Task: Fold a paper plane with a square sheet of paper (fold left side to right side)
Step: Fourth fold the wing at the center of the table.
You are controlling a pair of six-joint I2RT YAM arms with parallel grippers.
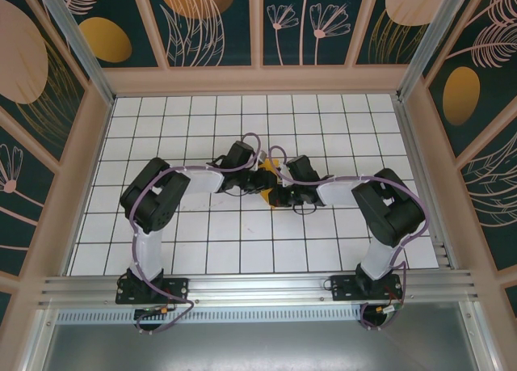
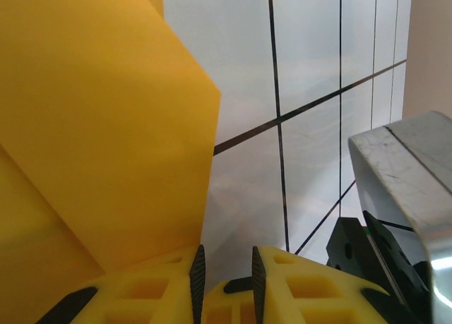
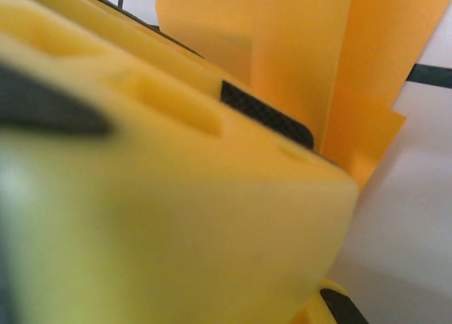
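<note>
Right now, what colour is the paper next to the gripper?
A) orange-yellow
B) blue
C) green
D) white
A: the sheet of paper beside the left gripper is orange-yellow, standing out against the white table.

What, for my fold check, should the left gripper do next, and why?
Probably shift the left gripper toward the paper so its edge enters the jaws: they stand narrowly apart over bare table, the paper just beside them.
</note>
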